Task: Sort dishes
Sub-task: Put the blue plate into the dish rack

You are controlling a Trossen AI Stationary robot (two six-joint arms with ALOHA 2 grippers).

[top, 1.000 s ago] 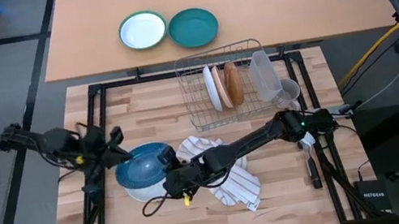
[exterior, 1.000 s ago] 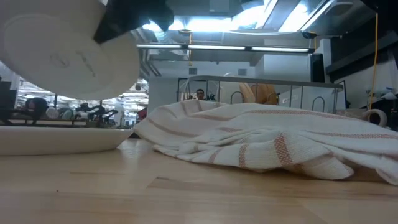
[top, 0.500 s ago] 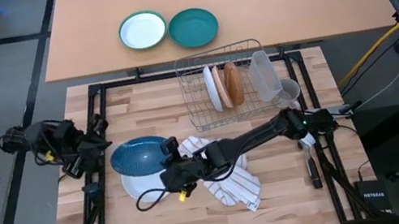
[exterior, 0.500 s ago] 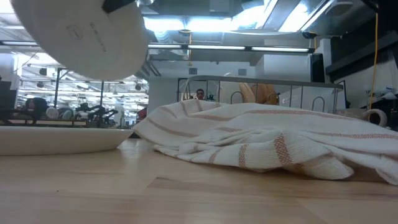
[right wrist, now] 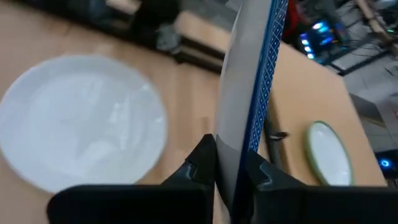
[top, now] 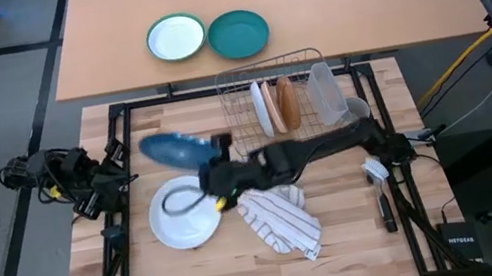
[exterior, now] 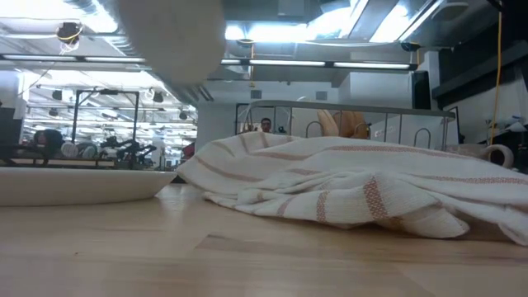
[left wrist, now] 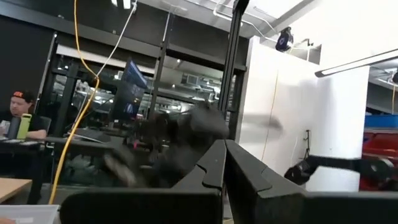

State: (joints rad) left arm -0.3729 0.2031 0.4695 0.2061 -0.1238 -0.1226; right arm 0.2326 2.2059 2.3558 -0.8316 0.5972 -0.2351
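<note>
The dark blue plate (top: 175, 150) with a pale underside (exterior: 173, 33) hangs tilted above the table's left middle, with my right gripper (top: 209, 158) shut on it. The plain white plate (top: 185, 213) lies flat on the wood below it. A second white plate (top: 263, 109) and the tan-brown plate (top: 288, 102) stand on edge in the wire rack (top: 249, 142). My left gripper (top: 122, 170) is shut at the table's left edge, pointing up into the room and touching nothing. My right gripper pinches the blue plate's rim (right wrist: 231, 149) between its two fingers, one on the patterned blue face and one on the pale underside. The fingers come from the table's right, slanting down. The plate is lifted clear, tipped nearly on edge.
A striped towel (top: 281, 218) lies crumpled beside the white plate. A clear container (top: 325, 94) and a mug (top: 356, 114) are at the rack's right end. Utensils (top: 381, 197) lie near the right edge. A teal plate (top: 238, 34) and a green-rimmed plate (top: 176, 38) sit on the far table.
My right gripper has risen and gone toward the far edge with the blue plate, rolling so that the plate tips from level to nearly on edge; the white plate beneath now lies uncovered. My left gripper has drawn back toward the left edge and tipped upward.
</note>
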